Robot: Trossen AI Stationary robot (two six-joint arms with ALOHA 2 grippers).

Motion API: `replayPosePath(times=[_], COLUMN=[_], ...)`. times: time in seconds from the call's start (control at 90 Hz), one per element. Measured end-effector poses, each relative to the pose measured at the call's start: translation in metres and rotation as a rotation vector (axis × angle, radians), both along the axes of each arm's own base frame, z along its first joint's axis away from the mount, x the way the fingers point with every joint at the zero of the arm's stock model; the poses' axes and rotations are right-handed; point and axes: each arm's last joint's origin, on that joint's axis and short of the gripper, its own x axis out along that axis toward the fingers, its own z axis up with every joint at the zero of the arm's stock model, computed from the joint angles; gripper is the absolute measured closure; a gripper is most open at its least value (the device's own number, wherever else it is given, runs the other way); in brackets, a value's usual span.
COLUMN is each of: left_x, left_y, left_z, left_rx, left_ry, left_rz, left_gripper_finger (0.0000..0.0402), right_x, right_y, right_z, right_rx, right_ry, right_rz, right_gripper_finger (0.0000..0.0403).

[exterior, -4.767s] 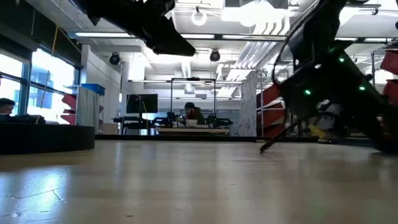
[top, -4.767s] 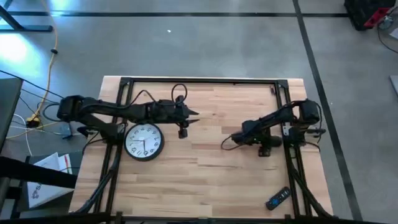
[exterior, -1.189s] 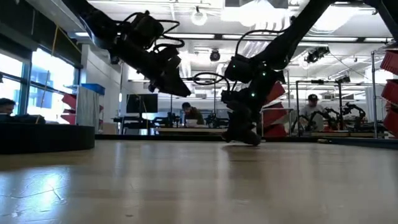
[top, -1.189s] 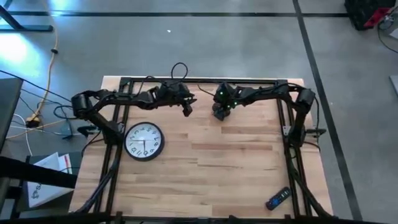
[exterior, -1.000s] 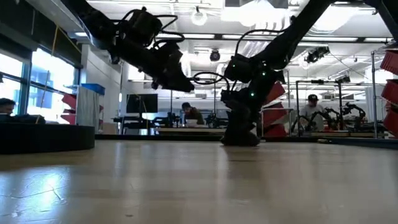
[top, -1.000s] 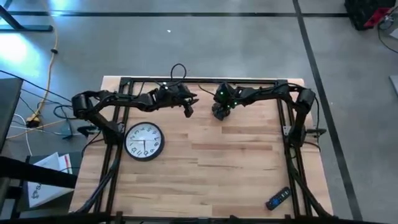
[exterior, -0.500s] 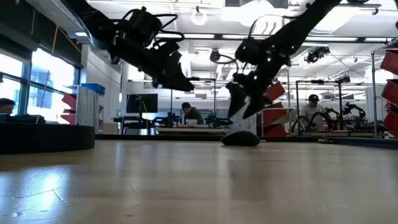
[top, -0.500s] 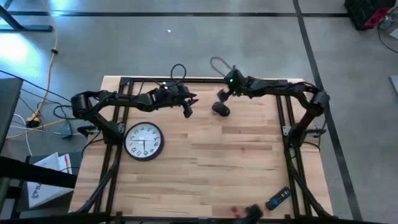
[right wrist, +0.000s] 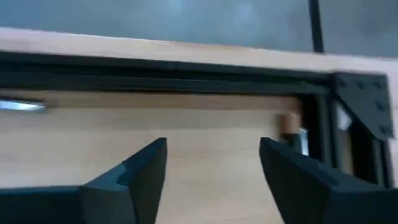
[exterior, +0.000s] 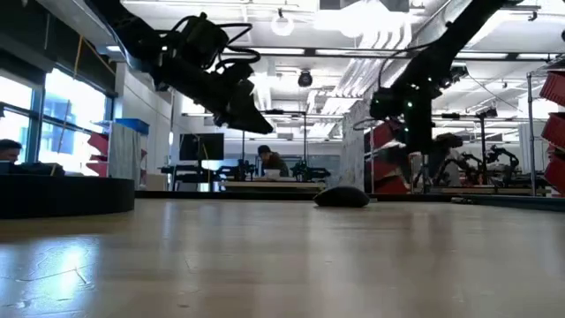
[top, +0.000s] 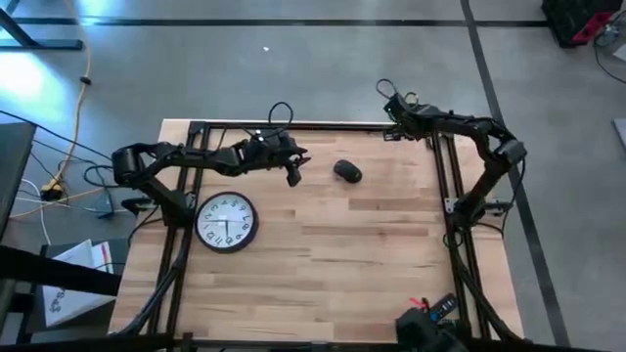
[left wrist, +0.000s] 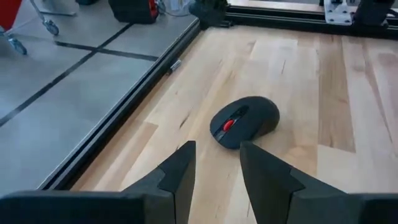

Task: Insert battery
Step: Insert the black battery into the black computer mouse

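A black computer mouse [top: 346, 171] with a red scroll wheel lies flat on the wooden table near its far edge, and also shows in the left wrist view [left wrist: 244, 121] and the low view [exterior: 342, 197]. My left gripper [top: 293, 170] hovers open just left of it, its fingers [left wrist: 214, 180] pointing at the mouse without touching. My right gripper [top: 390, 124] stands open [right wrist: 214, 165] over the table's far right, by the black frame rail [right wrist: 186, 81], holding nothing. I cannot make out a battery.
A round white wall clock [top: 227, 221] lies face up at the left. A dark remote [top: 437, 311] lies near the front right corner, with a dark object [top: 421, 334] at the near edge beside it. Black frame rails [top: 313, 126] border the table.
My right gripper has come up off the mouse and drawn back toward the table's far right corner, leaving the mouse lying where it was. A dark object has come into view at the near edge next to the remote.
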Motion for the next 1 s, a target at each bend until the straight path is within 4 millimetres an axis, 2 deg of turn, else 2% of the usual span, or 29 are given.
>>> replayPosePath(times=[0.122, 0.256, 0.533, 0.711, 0.889, 1.0], left_x=[0.000, 0.000, 0.000, 0.000, 0.000, 0.000], left_y=[0.000, -0.001, -0.001, -0.001, -0.001, -0.001], left_z=[0.000, 0.000, -0.001, -0.001, 0.000, 0.000], left_rx=[-0.007, -0.010, -0.018, -0.017, -0.016, -0.015], left_ry=[-0.002, -0.003, -0.002, -0.002, -0.003, -0.004], left_rz=[-0.013, -0.018, -0.032, -0.033, -0.033, -0.033], left_gripper_finger=[0.0291, 0.0291, 0.0291, 0.0291, 0.0291, 0.0291], right_x=[-0.015, -0.021, -0.024, -0.031, -0.044, -0.053], right_y=[-0.005, -0.010, -0.026, -0.035, -0.041, -0.041], right_z=[-0.009, -0.017, -0.010, -0.004, -0.006, -0.012], right_rx=[0.086, 0.109, 0.060, 0.111, 0.187, 0.241], right_ry=[0.001, 0.023, -0.033, -0.094, 0.019, 0.079], right_rz=[-0.057, -0.096, -0.167, -0.160, -0.126, -0.118], right_gripper_finger=[0.0223, 0.0232, 0.0244, 0.0308, 0.0388, 0.0396])
